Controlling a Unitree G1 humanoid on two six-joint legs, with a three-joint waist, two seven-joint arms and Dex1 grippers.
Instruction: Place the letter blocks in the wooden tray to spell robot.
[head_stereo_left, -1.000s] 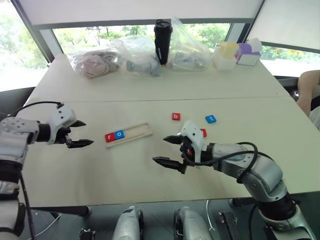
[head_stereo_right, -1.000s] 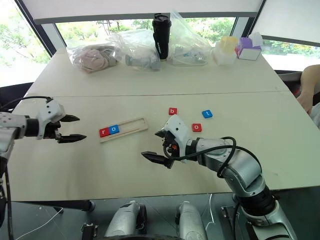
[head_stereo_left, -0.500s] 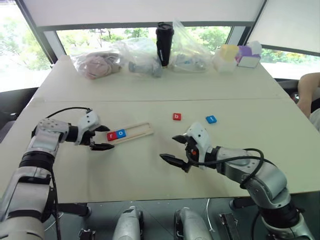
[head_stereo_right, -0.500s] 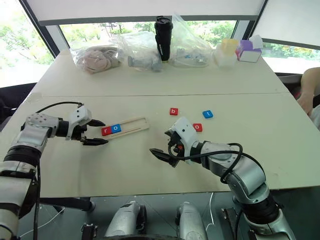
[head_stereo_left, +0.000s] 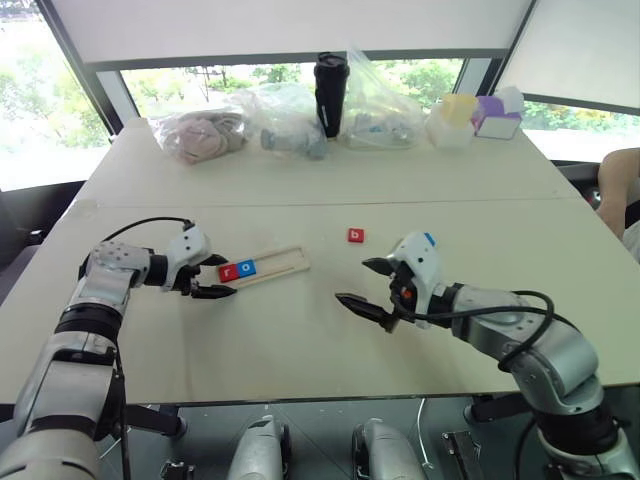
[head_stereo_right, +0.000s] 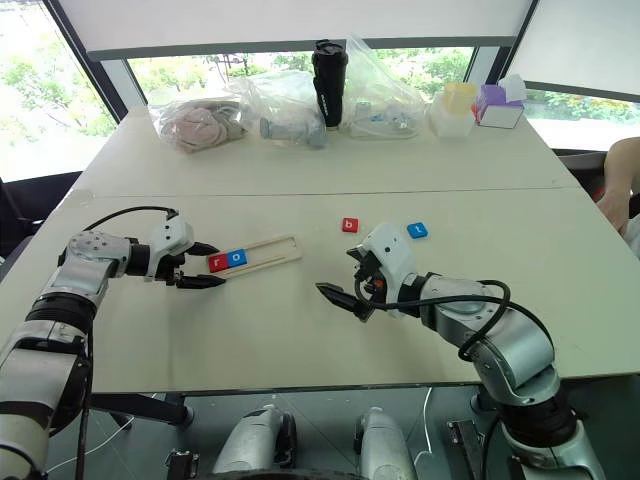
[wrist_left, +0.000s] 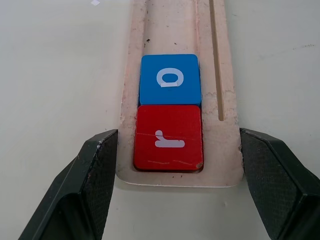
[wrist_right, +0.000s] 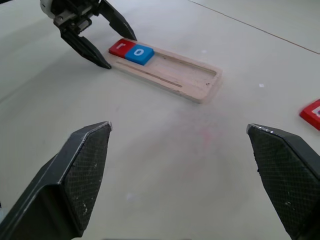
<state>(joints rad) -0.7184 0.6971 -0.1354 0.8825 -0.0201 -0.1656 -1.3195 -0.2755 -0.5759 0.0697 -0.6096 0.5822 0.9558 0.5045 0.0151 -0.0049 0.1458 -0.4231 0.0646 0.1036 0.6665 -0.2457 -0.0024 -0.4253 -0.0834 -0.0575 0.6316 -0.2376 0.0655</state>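
The wooden tray (head_stereo_left: 285, 265) lies left of the table's middle. A red "r" block (head_stereo_left: 228, 271) and a blue "o" block (head_stereo_left: 247, 267) sit side by side at its left end. My left gripper (head_stereo_left: 220, 276) has a finger against each long side of that end (wrist_left: 179, 135), shut on the tray. A red "b" block (head_stereo_left: 354, 235) and a blue "t" block (head_stereo_right: 417, 231) lie loose further right. My right gripper (head_stereo_left: 353, 281) hovers open over bare table just in front of them, with nothing between its fingers (wrist_right: 85, 165).
Along the far edge stand clear plastic bags (head_stereo_left: 285, 115), a black tumbler (head_stereo_left: 328, 92), a yellow box (head_stereo_left: 455, 105) and a purple box (head_stereo_left: 495, 110). A person's arm (head_stereo_left: 620, 185) rests at the right edge. A seam crosses the table behind the tray.
My left gripper swung right from the table's left side to the tray's left end and closed on it. My right gripper drifted slightly right and now hides a red block.
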